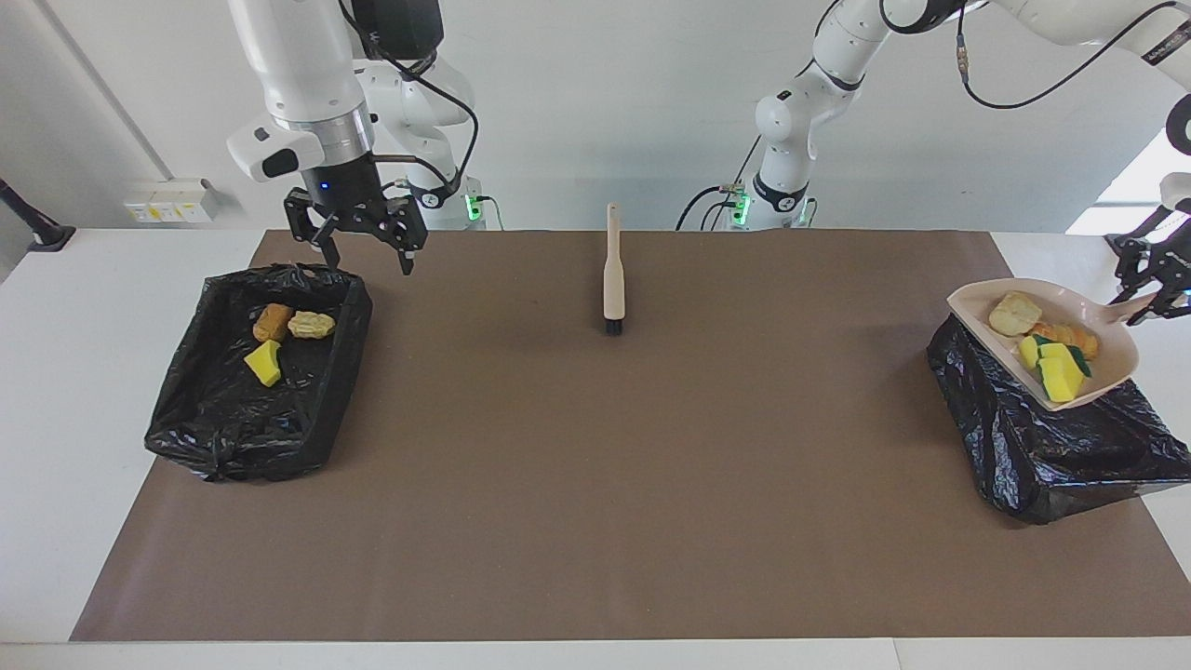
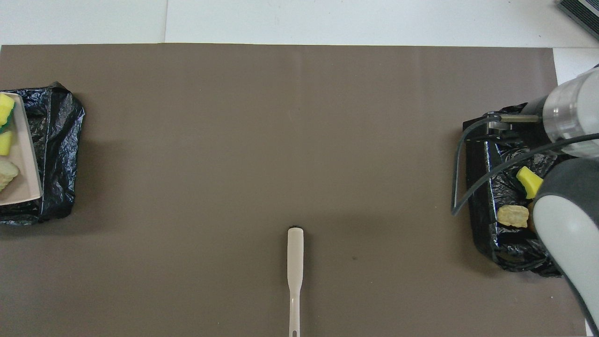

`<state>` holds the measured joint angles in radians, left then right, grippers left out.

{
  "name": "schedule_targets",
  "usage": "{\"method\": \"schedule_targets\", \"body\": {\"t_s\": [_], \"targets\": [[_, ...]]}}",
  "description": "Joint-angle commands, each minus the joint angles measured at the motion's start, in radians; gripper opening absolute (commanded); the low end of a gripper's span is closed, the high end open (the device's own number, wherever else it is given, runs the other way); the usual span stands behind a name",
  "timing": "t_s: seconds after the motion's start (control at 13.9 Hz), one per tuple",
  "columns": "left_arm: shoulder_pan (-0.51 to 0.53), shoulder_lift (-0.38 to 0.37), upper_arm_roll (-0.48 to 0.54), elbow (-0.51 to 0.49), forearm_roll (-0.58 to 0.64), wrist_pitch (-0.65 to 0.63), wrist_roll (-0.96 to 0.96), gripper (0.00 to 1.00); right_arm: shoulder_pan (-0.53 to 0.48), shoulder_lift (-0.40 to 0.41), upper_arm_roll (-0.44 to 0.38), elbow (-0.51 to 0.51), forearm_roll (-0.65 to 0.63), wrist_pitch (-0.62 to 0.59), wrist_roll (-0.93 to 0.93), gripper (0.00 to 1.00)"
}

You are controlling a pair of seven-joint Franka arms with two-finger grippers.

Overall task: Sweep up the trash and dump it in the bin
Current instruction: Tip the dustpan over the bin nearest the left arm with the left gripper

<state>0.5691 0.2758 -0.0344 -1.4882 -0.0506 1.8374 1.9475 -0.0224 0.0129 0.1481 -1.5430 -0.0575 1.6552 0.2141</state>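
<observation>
The left gripper (image 1: pixel 1157 296) is raised at the left arm's end of the table, its fingers clamped on the handle of a beige dustpan (image 1: pixel 1107 328) that it holds in the air over a black bag-lined bin (image 1: pixel 1051 437). The pan hangs just below and beside this gripper, tilted, its open lip pointing toward the table's middle. Four pieces of trash lie in the pan: a pale bread-like chunk (image 1: pixel 1013 314) closest to the lip's upper corner, an orange-tan chunk (image 1: pixel 1068 337) nearest the gripper, and yellow sponge pieces with a green layer (image 1: pixel 1056 368) at the pan's lower side. In the overhead view only the edge of the pan (image 2: pixel 25 154) shows, over that bin (image 2: pixel 56 140). The right gripper (image 1: pixel 357 240) hangs empty with its fingers spread apart, above the inner rim of a second black-lined bin (image 1: pixel 307 409) at the right arm's end. Below this gripper, inside the bin, lie three more scraps: an orange-brown chunk (image 1: pixel 273 322), a pale tan chunk (image 1: pixel 312 324) and a yellow sponge piece (image 1: pixel 264 363). A beige hand brush (image 1: pixel 612 270) lies flat on the brown mat (image 1: pixel 595 484), about midway between the two grippers, bristle end pointing away from the robots.
</observation>
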Motion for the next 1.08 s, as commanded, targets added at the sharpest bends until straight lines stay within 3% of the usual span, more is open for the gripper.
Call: {"method": "schedule_targets", "body": {"t_s": [0.0,0.14,0.36,0.51,0.79,1.01], "targets": [[0.015,0.040,-0.010,0.084,0.128,0.045,0.005,0.00,0.090,0.007,-0.151,0.075,-0.007,-0.083,-0.085,1.00],[0.011,0.037,-0.004,0.085,0.249,0.072,-0.036,0.00,0.056,0.002,-0.160,0.106,-0.007,-0.138,-0.146,1.00],[-0.024,0.033,-0.007,0.071,0.473,0.153,-0.117,0.00,0.019,-0.120,-0.183,-0.041,0.007,-0.159,-0.151,1.00],[-0.073,0.017,-0.007,0.040,0.640,0.155,-0.262,0.00,0.016,-0.134,-0.186,-0.066,0.007,-0.160,-0.150,1.00],[-0.097,-0.018,-0.009,-0.026,0.797,0.180,-0.352,0.00,0.006,-0.134,-0.208,-0.068,0.036,-0.149,-0.147,1.00],[-0.095,-0.035,-0.007,-0.055,0.834,0.206,-0.355,0.00,0.006,-0.134,-0.211,-0.071,0.056,-0.147,-0.134,1.00]]}}
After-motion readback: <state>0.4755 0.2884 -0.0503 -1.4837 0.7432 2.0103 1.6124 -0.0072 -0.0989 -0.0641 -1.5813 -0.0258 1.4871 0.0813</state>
